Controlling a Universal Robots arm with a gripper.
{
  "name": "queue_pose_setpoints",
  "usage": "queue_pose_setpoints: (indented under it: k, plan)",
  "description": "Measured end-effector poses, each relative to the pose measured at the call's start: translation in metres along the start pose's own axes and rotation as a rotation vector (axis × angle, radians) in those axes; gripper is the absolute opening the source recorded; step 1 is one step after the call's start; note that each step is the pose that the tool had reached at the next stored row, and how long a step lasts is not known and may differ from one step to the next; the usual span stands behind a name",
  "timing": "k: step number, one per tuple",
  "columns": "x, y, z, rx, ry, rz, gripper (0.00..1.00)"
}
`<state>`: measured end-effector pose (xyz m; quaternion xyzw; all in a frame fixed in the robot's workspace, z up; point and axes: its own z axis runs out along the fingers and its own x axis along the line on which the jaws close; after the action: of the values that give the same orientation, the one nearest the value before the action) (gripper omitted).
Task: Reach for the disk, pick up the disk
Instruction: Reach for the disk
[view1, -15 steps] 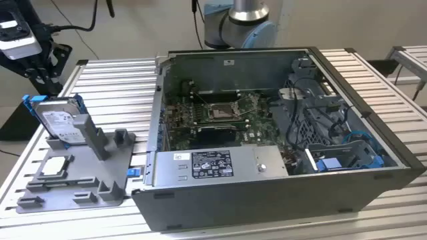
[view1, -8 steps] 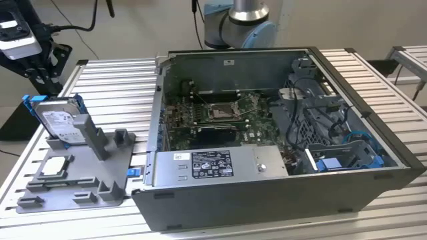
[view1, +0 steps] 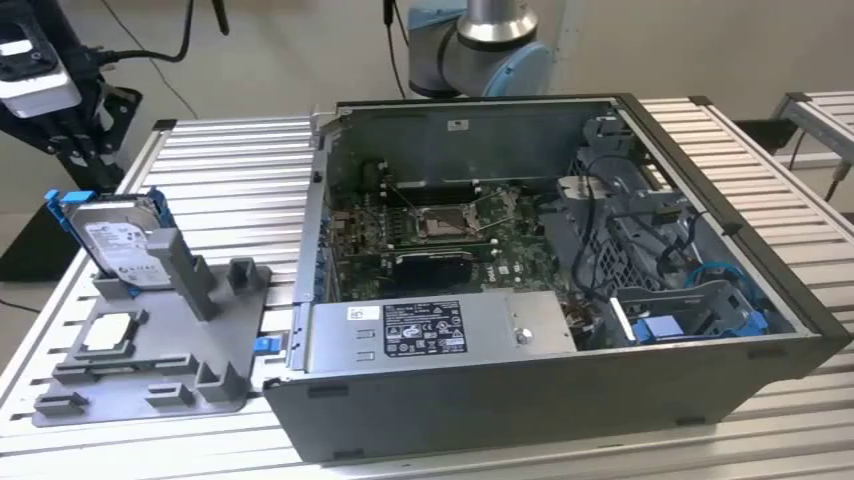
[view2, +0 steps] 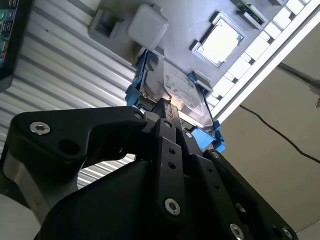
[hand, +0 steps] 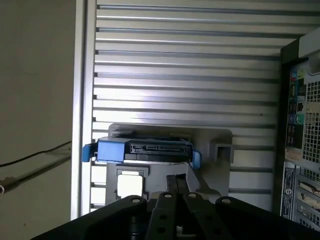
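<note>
Gripper closed, short of the racked disk
Second wrist view: your gripper (view2: 161, 106), jaws pressed together on nothing, points at the disk (view2: 175, 90). First wrist view: the disk stands on edge in the grey holder (hand: 205, 137), probably so its upper edge can be grasped. Exterior view: the disk sits at nine o'clock of the computer case (view1: 534, 390).

Silver-grey, white-labelled, blue-framed disk (view1: 115, 241); black end effector (view2: 161, 107); ribbed silver table (view1: 234, 165)

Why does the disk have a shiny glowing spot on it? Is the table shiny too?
In the second wrist view, light glares off the disk beside the dark hand; in the first wrist view, the table has metal ribs that gleam in bright stripes.
</note>
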<state>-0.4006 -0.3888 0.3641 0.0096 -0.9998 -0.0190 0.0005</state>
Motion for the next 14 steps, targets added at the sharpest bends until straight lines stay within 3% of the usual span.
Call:
queue_pose_setpoints:
  k: [11,14]
  plan:
    - [0.0427,0.0109,0.0043,-0.0002,-0.0002,0.000,0.00]
    - [0.0495,0.0115,0.0053,-0.0001,-0.0003,0.000,0.00]
